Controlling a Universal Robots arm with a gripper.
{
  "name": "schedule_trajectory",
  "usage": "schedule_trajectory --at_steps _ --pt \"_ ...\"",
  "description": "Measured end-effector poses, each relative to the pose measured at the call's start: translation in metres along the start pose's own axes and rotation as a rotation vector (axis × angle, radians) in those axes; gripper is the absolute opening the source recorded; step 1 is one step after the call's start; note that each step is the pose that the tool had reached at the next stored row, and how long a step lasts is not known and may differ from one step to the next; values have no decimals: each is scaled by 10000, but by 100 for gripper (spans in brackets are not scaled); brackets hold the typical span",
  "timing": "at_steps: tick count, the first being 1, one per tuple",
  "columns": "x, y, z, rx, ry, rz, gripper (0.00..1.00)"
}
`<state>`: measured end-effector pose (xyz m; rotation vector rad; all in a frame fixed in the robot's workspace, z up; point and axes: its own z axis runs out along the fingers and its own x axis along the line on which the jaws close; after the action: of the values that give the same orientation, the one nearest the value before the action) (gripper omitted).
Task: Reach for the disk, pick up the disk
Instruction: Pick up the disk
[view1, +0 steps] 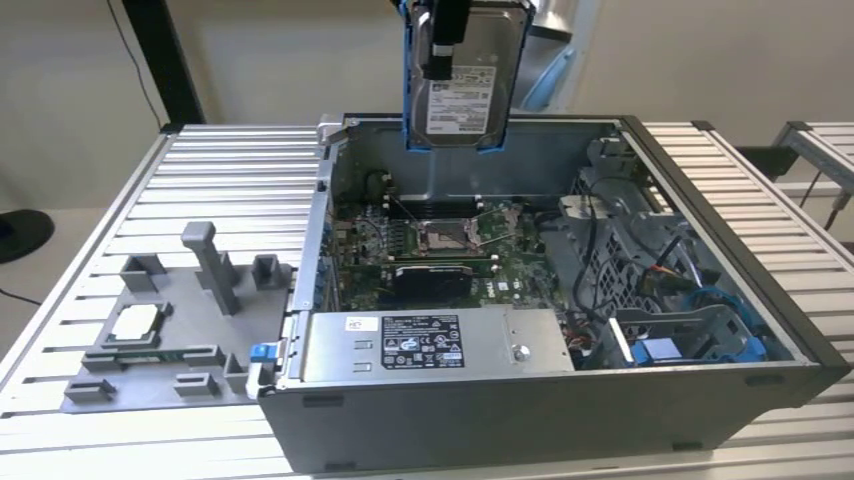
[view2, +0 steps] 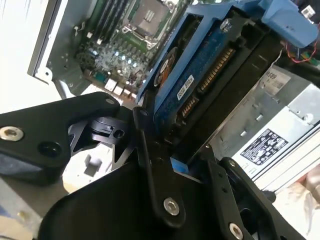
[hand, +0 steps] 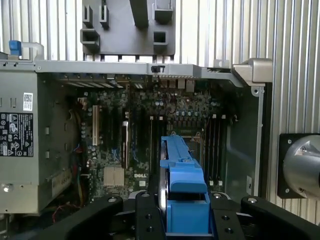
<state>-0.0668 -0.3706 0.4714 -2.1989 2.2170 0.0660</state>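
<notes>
Gripper (view1: 441, 45) at top centre of exterior view, closed on disk (view1: 461, 85), clamping its two faces. Disk hangs upright, label out, lifted clear above open case (view1: 694, 300). In first wrist view blue frame edge of disk (hand: 182, 192) sits between black fingers (hand: 145, 215).

Risk, as judgement: grip high on smooth metal; disk could slip or swing and drop onto motherboard (view1: 441, 245) below. Grey fixture (view1: 187, 330) on surface (view1: 214, 160) at lower left.

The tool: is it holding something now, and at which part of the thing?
Yes. The tool holds the disk upright above the open computer case, gripping it at its upper end, across its flat faces.
</notes>
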Motion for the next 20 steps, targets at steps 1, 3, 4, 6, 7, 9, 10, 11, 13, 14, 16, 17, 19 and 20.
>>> schedule_trajectory --at_steps 1,3,4,6,7,9,10,11,13,14,16,17,19,20 --pt "0 -31 -1 0 0 0 0" --pt "-1 -95 -2 -1 0 0 0" --pt "-1 -125 -2 -1 -1 0 0" --pt "-2 -189 -3 -3 1 -1 0" --pt "-2 -220 -4 -3 1 0 0" --pt "-3 -288 -5 -5 1 0 0" --pt "-3 -323 -6 -6 1 0 0" --pt "-3 -355 -6 -6 1 0 0" --pt "-3 -421 -7 -7 0 0 0" --pt "-4 -455 -8 -6 -1 0 0" --pt "-4 -531 -9 -8 0 0 0" --pt "-5 -570 -10 -8 1 0 0" --pt "-5 -641 -11 -8 0 1 0" --pt "-6 -676 -11 -8 0 0 0"
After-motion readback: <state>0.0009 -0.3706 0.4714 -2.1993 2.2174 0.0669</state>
